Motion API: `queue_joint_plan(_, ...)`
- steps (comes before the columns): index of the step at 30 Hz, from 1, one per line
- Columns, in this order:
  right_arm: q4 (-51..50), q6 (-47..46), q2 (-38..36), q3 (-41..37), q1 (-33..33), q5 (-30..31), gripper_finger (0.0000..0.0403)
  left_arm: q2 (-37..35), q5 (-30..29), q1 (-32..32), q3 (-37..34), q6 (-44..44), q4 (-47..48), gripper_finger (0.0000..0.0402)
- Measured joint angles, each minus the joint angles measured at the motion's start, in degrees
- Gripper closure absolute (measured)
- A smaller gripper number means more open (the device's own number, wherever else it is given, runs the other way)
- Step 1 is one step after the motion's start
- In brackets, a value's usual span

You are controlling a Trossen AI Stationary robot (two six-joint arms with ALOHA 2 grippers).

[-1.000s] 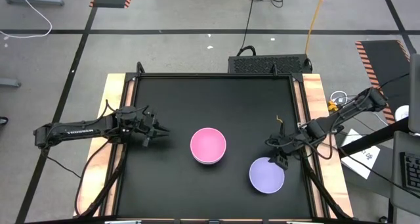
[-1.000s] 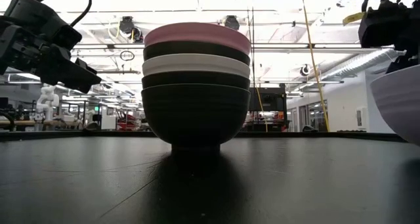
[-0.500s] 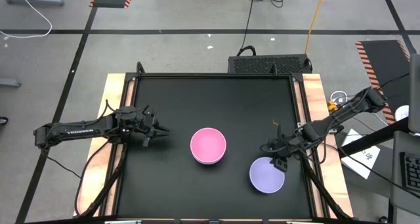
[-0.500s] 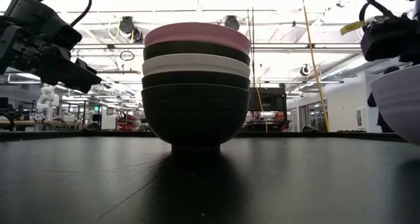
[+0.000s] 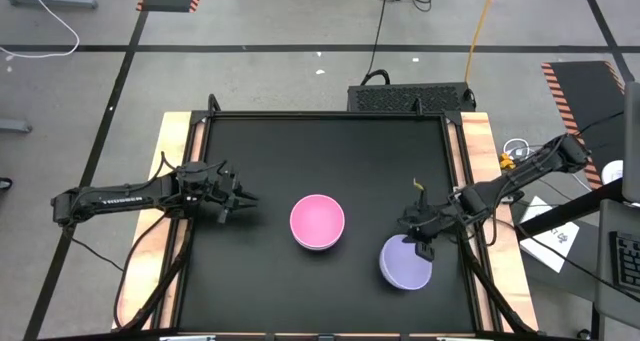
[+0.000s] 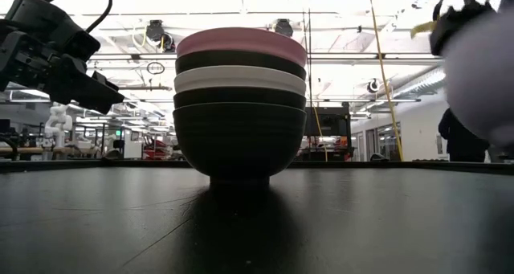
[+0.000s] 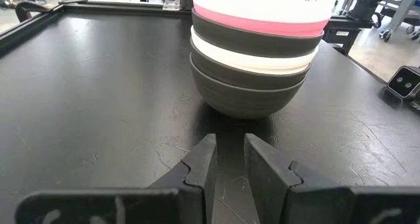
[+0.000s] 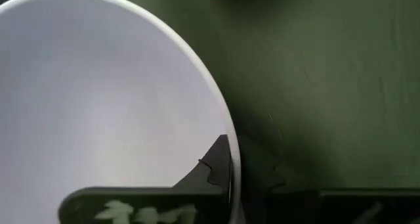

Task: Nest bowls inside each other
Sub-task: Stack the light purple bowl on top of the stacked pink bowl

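A stack of nested bowls (image 5: 317, 222) stands on its black bottom bowl's foot at the middle of the table. A pink bowl (image 7: 262, 20) is on top, with black and white ones below it (image 6: 239, 105). The lavender bowl (image 5: 405, 263) is to the stack's right, near the front, with my right gripper (image 5: 422, 243) shut on its rim. My left gripper (image 5: 245, 198) waits to the left of the stack, above the table. Its fingers (image 7: 230, 161) stand a narrow gap apart with nothing between them. My right gripper holds the lavender bowl by its rim (image 8: 230, 155), on the bowl's far right side. One finger (image 8: 213, 159) is inside the bowl and the other is outside the wall. The fingers slant down from the table's right. In the low view the bowl (image 6: 482, 73) is raised off the table.
The black table top (image 5: 250, 151) has a raised frame with wooden side strips (image 5: 172, 181). Bare table lies between the stack and either gripper. A dark box (image 5: 410, 97) sits beyond the far edge, and cables and papers lie off the right side.
My right gripper has shut on the lavender bowl's rim and shifted slightly toward the stack. The bowl stood on the table a second ago. It now sits higher in the low view and a little nearer the stack.
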State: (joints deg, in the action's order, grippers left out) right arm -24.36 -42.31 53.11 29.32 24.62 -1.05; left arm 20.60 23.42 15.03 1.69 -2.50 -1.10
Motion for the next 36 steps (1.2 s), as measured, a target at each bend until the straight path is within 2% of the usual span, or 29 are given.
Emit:
queue_joint_plan(7,13.2,8.8,-3.3,0.0,-3.5,1.8,0.0400,0.0,0.0,0.0,0.0,0.0,0.0,0.0320)
queue_joint_plan(12,18.7,14.2,-5.1,0.0,-8.8,2.4,0.0401,0.0,0.0,0.0,0.0,0.1,0.0,0.0320)
queue_joint_plan(19,12.0,24.1,-6.4,6.4,-15.7,0.9,0.0402,0.0,0.0,0.0,0.0,0.1,0.0,0.0320)
queue_joint_plan(24,11.0,30.7,-5.0,11.8,-18.4,0.9,0.0402,0.0,0.0,0.0,0.0,0.2,0.1,0.0320)
queue_joint_plan(31,9.0,35.3,-4.5,16.4,-22.5,0.7,0.0402,0.0,0.0,0.0,0.0,0.2,0.1,0.0320)
queue_joint_plan(36,8.2,36.0,-3.1,18.7,-26.2,-2.9,0.0402,0.0,0.0,0.0,0.0,0.2,0.1,0.0320)
